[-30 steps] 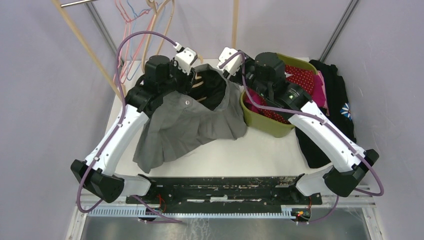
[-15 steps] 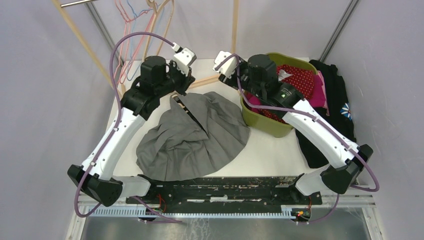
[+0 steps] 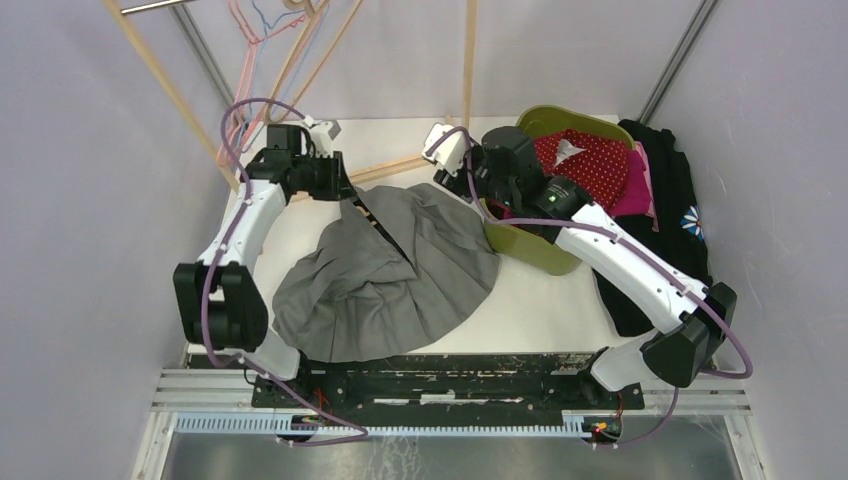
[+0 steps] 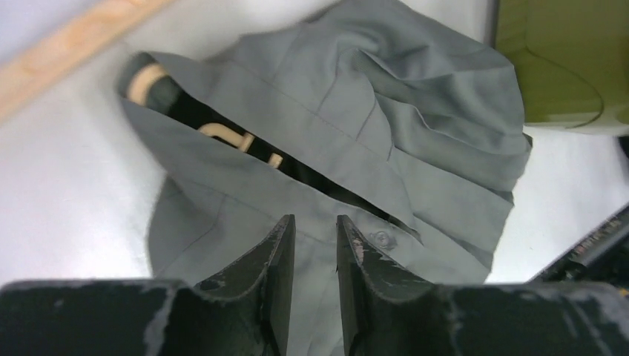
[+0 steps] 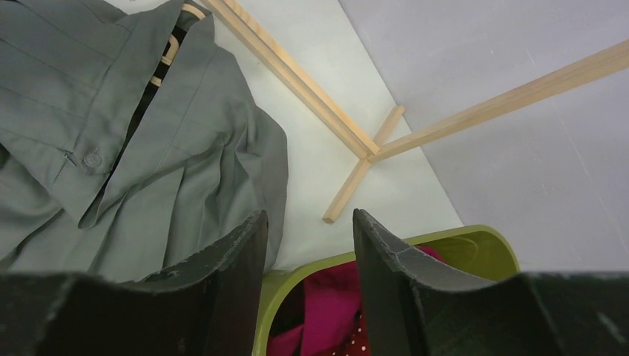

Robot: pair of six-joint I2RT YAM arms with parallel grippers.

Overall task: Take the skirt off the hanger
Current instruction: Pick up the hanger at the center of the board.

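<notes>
The grey skirt (image 3: 390,270) lies spread flat on the white table, its waist toward the far left. The black inner waistband shows in the waist opening; its tan print shows in the left wrist view (image 4: 148,78) and the right wrist view (image 5: 167,55). My left gripper (image 3: 342,188) hovers just above the waistband (image 4: 315,222), jaws a little apart, holding nothing. My right gripper (image 3: 470,185) is open and empty (image 5: 308,219) to the left of the green bin, beside the skirt's right edge (image 5: 148,185).
A green bin (image 3: 530,250) with red dotted and magenta clothes stands right of the skirt. A black garment (image 3: 670,200) lies at the far right. A wooden rack (image 3: 400,165) with wire hangers (image 3: 260,30) stands at the back.
The skirt, held up between both grippers a second ago, has dropped flat onto the table. The left arm has come down and slightly to the left; the right gripper shifted slightly.
</notes>
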